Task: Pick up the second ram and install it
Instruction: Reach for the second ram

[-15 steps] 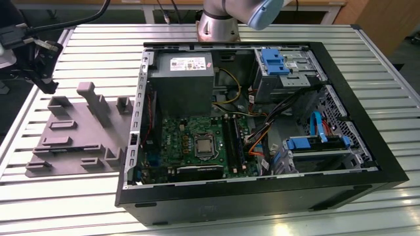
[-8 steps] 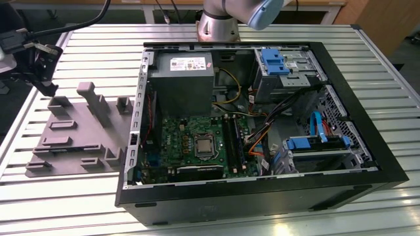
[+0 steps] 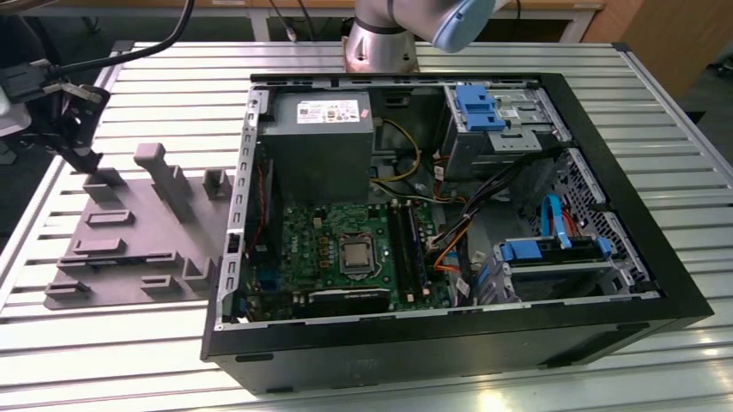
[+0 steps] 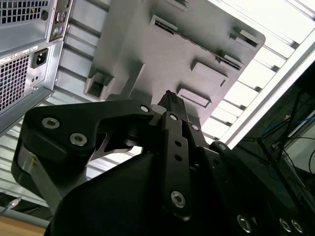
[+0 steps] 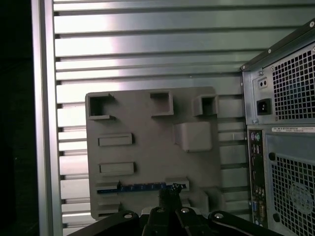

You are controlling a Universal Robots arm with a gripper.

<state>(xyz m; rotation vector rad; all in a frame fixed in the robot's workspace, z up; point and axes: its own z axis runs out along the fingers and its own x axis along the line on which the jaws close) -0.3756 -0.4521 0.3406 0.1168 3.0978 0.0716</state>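
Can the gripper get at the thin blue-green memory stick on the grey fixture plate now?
Probably yes. The gripper hangs well above the thin dark blue-green memory stick, which sits in a slot of the grey moulded fixture plate. Nothing stands between them.

Probably a robotics lab: a ribbed aluminium surface [image 3: 115, 343] carries an opened black computer case [image 3: 458, 352] and grey moulded fixture plate [image 3: 137, 232].
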